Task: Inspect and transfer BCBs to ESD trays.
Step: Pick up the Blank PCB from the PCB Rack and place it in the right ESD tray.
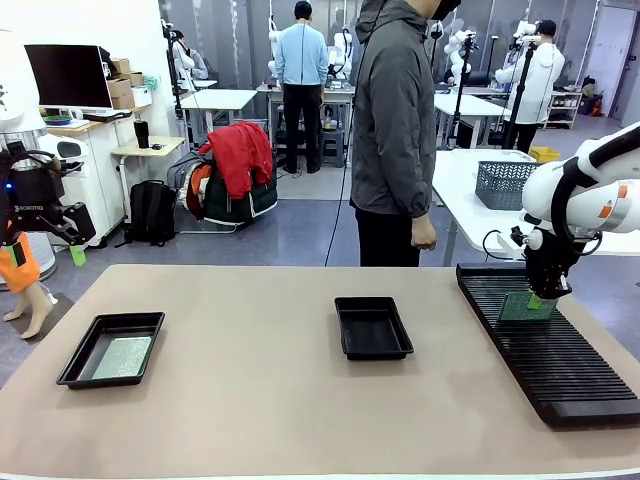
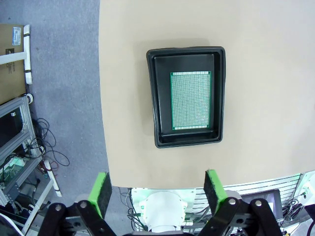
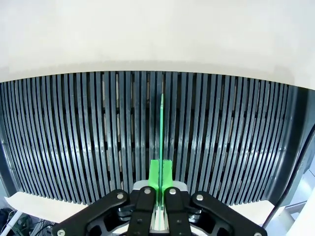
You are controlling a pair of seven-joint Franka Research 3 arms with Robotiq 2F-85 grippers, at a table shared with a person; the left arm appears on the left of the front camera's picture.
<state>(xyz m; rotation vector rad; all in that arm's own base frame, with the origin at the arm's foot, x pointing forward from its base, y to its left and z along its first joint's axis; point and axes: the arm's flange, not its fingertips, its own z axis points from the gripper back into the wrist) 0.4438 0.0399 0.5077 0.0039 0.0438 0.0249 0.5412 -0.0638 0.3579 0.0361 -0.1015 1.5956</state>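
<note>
Right gripper [image 1: 543,297], from the front, pinches a standing BCB [image 1: 525,306] in the rack [image 1: 570,370] at your table's right edge; the middle tray [image 1: 372,327] lies bare. Left wrist: your left gripper [image 2: 156,189], spread wide, hangs over the left tray [image 2: 153,98] holding one flat BCB [image 2: 190,100]. Right wrist: that standing BCB sits edge-on among the slots, seemingly unlifted.

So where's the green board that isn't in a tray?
That green board is at the table's right side in the front view, standing on edge on the black slotted rack, pinched between the right arm's fingers.
</note>
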